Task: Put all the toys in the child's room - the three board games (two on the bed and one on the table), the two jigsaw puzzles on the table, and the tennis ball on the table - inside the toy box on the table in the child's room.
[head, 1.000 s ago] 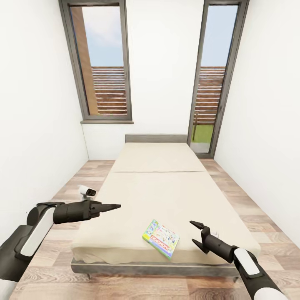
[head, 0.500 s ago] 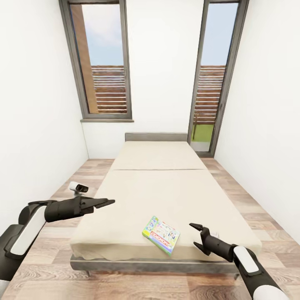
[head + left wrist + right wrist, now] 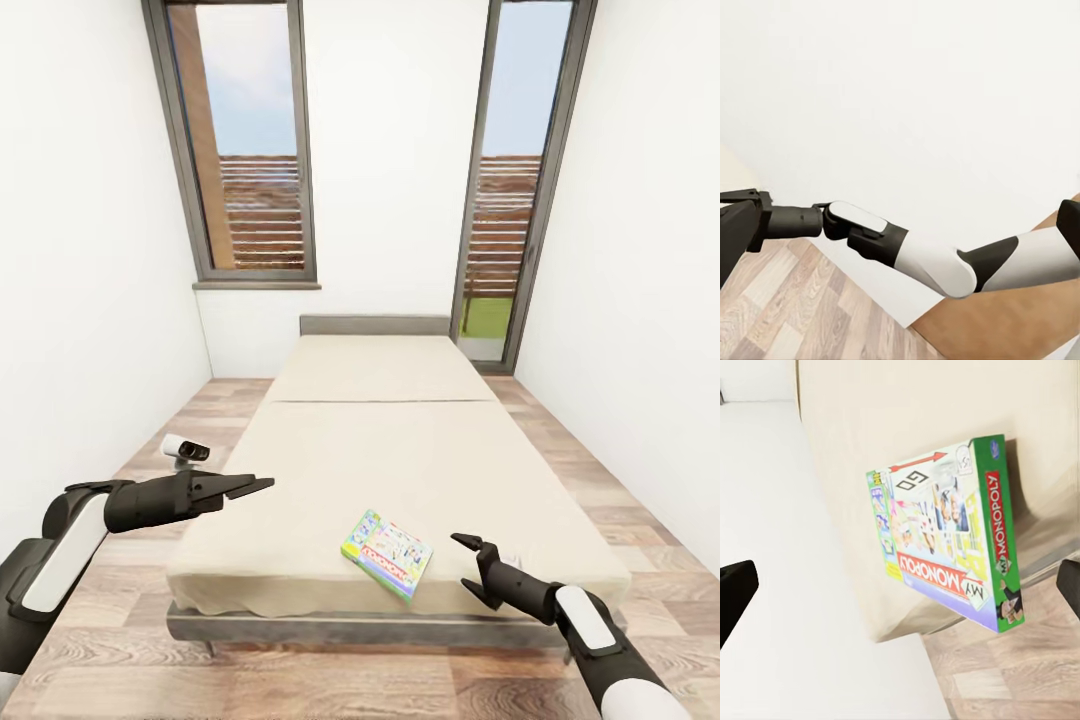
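Observation:
One board game (image 3: 387, 556), a flat box with a green-edged printed cover, lies near the foot of the beige bed (image 3: 370, 450), slightly right of centre. In the right wrist view the same board game (image 3: 949, 532) reads "My Monopoly". My right gripper (image 3: 462, 562) hovers open just right of the box, over the mattress's front right part. My left gripper (image 3: 250, 487) is held open above the bed's left edge, well left of the box. The table, toy box, jigsaw puzzles and tennis ball are out of view.
White walls close in on both sides, with strips of wood-plank floor (image 3: 160, 460) between them and the bed. Two tall dark-framed windows (image 3: 245, 150) stand behind the grey headboard (image 3: 375, 325). My right arm (image 3: 945, 262) crosses the left wrist view.
The whole picture has shifted slightly, so the camera has tilted down or sunk a little. My left arm has drawn back to the left. The board game has not moved.

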Tool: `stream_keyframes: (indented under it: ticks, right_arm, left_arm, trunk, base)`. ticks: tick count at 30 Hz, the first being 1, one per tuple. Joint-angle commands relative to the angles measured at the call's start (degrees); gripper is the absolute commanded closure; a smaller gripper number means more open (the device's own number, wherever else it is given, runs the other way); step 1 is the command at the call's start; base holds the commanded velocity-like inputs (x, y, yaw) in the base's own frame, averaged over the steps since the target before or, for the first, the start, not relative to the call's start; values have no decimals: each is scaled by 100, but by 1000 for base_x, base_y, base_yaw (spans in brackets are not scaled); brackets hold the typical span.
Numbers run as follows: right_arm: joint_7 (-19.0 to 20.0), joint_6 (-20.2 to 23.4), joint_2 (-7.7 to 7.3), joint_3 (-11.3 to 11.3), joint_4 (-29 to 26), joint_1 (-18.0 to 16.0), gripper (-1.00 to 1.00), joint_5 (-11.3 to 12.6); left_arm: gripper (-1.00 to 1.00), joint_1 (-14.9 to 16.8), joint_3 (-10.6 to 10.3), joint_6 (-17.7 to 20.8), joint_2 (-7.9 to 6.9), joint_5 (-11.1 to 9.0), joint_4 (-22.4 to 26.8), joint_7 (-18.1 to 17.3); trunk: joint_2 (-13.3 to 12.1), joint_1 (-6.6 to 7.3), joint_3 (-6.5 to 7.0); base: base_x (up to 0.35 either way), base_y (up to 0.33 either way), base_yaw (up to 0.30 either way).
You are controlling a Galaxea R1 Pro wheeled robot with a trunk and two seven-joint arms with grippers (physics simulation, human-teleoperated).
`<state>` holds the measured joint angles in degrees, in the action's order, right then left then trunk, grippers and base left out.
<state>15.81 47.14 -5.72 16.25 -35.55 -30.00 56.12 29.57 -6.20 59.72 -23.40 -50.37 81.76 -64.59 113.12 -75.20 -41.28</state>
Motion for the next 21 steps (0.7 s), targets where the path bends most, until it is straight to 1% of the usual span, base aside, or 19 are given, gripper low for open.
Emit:
stream_keyframes:
  ticks: [1,21]
  right_arm:
    - [30,26,6,25,2,-5,-100,-34]
    - [27,13,49,2,11,-6,-100,-57]
  left_arm:
    - [-100,5,-7,28,-5,-16,-2,-10]
    - [-100,5,15,28,-6,-16,-4,-10]
  trunk:
    - [44,-22,-24]
    - [846,-461,-383]
  base:
    - [0,0,0]
    - [0,0,0]
